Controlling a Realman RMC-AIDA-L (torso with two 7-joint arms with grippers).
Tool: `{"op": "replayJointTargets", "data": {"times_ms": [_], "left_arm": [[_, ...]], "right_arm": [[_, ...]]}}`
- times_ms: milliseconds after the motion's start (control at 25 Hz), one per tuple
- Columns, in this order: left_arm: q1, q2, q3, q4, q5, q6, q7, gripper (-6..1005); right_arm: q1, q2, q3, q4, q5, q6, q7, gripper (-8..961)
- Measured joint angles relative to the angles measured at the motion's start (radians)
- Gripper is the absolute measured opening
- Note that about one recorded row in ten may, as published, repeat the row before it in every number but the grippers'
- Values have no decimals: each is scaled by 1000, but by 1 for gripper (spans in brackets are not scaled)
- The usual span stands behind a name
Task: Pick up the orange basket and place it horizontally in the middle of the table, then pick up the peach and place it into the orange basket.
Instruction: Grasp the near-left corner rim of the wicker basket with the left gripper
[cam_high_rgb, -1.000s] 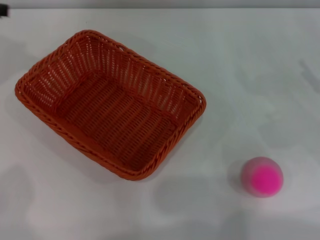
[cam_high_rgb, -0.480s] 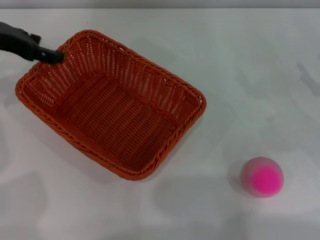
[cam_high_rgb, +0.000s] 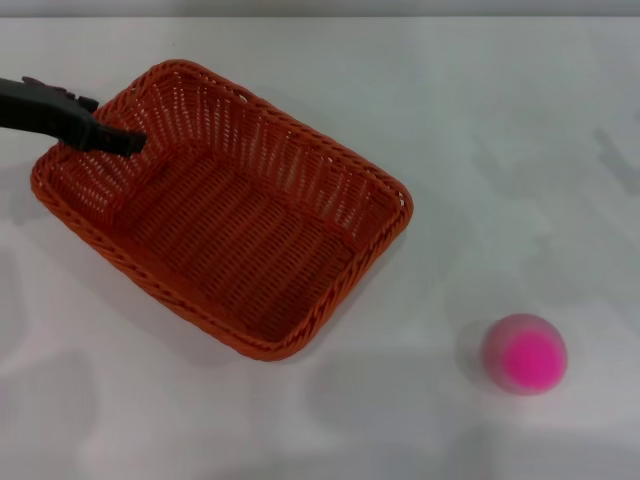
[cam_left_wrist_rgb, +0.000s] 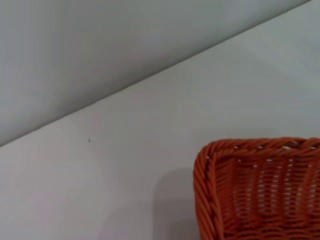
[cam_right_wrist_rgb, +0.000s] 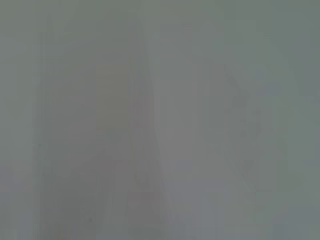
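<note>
I am reaching my left gripper (cam_high_rgb: 128, 143) over the orange basket (cam_high_rgb: 225, 210)'s far-left rim; finger state unclear. Next, I judge, gripping that rim.

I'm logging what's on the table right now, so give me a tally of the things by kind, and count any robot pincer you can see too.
Orange basket: 1
Peach: 1
Robot pincer, the left one, over the basket's far-left corner: 1
Total: 3, all on or above the white table. The right pincer is not in view.
</note>
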Motion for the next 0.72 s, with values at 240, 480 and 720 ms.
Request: {"op": "replayJointTargets", "data": {"times_ms": [240, 480, 720], "left_arm": [[-17, -1, 0, 49, -5, 20, 11, 875], [-28, 2, 1, 92, 3, 45, 7, 875], [-29, 1, 2, 92, 7, 47, 5, 865]], "right_arm": [[2, 0, 0, 1, 0, 0, 2, 738], [1, 0, 0, 1, 0, 2, 2, 737], [3, 0, 0, 10, 1, 3, 3, 737]]}}
